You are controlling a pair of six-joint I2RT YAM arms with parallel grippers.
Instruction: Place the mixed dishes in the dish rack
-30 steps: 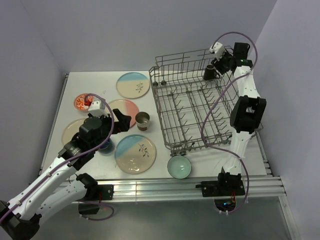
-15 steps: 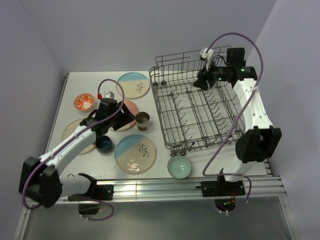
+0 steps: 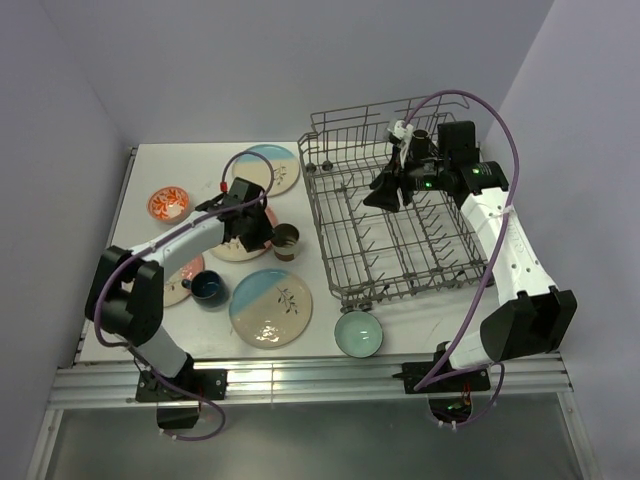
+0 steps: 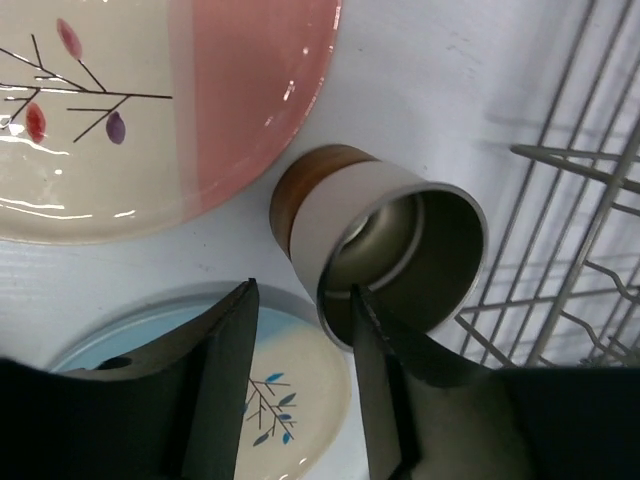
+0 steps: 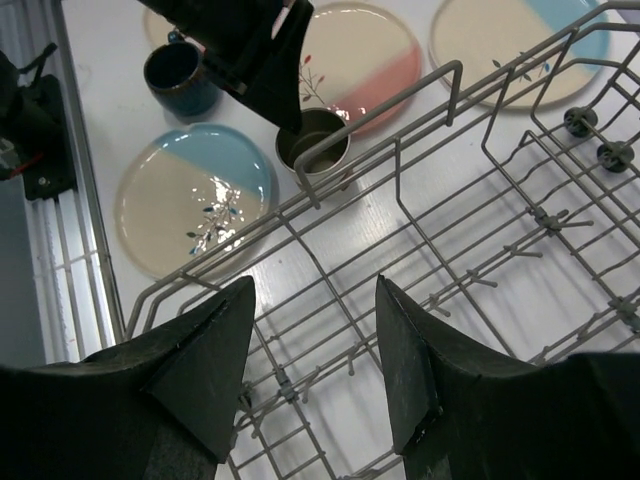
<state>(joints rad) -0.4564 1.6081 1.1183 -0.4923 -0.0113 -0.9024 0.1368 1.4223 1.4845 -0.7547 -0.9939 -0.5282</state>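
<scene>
The brown mug (image 3: 287, 241) (image 4: 370, 235) stands upright between the pink plate (image 3: 238, 243) and the dish rack (image 3: 400, 289). My left gripper (image 3: 268, 232) (image 4: 303, 300) is open and straddles the mug's near wall. One finger is inside the rim and the other outside, with a gap showing. My right gripper (image 3: 385, 196) (image 5: 315, 350) is open and empty, hovering over the rack's wires (image 5: 450, 150). On the table lie two blue plates (image 3: 268, 168) (image 3: 270, 305), a dark-blue mug (image 3: 205, 288), an orange-red bowl (image 3: 168, 204) and a teal bowl (image 3: 358, 333).
A fourth plate (image 3: 182, 283) lies partly hidden behind the dark-blue mug and the left arm. The rack's raised left side stands just right of the brown mug. Upright tines fill the rack floor. Purple walls close in the table at the back and sides.
My left gripper came down from above the pink plate to the brown mug, and its jaws narrowed. My right gripper moved from the rack's far right corner leftward over the rack.
</scene>
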